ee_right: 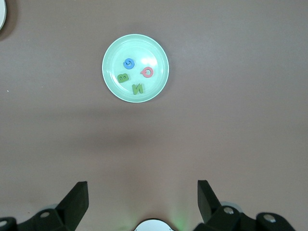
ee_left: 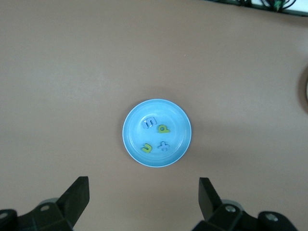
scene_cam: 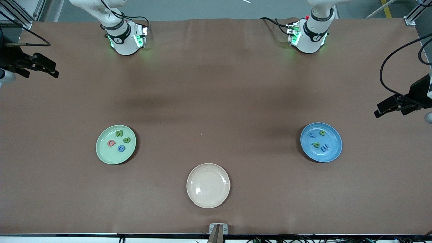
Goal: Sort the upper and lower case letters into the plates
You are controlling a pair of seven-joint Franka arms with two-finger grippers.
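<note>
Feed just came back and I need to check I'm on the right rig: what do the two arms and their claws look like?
Both arms are white with black joint bands, green lights glowing at their bases and black cables trailing off. The left arm has a small red spot near its cable plug; the right arm shows none. The left claw and right claw are black, each with two flat, wedge-shaped fingers.

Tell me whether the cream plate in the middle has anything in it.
Empty. The cream plate shows only its bare surface in the front view, while the green plate and the blue plate each hold four letters.
</note>
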